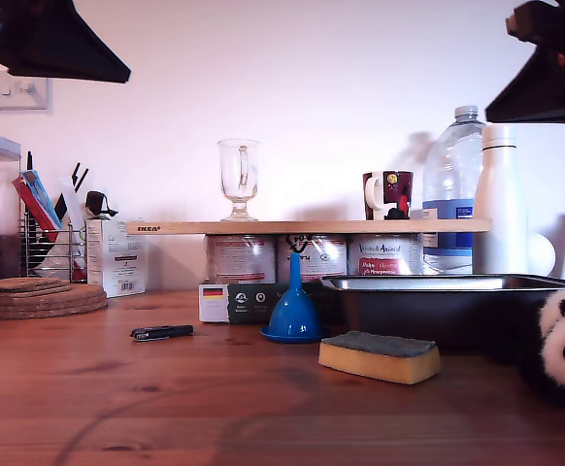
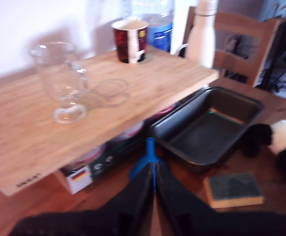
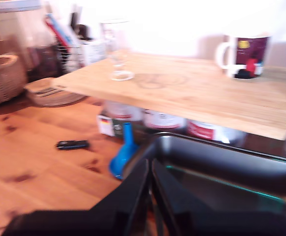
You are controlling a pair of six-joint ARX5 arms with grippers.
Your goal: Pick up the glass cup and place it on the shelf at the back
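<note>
The glass cup [image 1: 239,179] stands upright on the shelf [image 1: 307,227], toward the exterior view's left end of the plank and well apart from the dark patterned mug [image 1: 387,194] that sits nearer the other end. Its round foot rests flat on the wood, and nothing touches it. We judge the placing done, so the step in hand is to retire cleanly.

Our first pincer [image 2: 152,183] hangs above the table [image 1: 117,398], looking down past the blue funnel [image 2: 148,162] toward the shelf; its fingers lie pressed together with nothing between them. Our second pincer [image 3: 151,183] hovers over the near rim of the dark baking tray [image 3: 221,169], its fingers likewise closed and holding nothing. In the exterior view only two dark arm shapes show at the top corners, both high and clear of the shelf.

To finish well, we would keep both arms high and draw them back toward ourselves rather than across the plank. The shelf only rests on metal tins [image 1: 312,257], so a knock to its front edge could tip it and send the cup off. The cup is tall on a narrow stem, which we expect makes it easy to topple from a light brush. The sponge [image 1: 380,356], the funnel and the small black object [image 1: 161,332] on the table lie low and should not hinder a high retreat.
</note>
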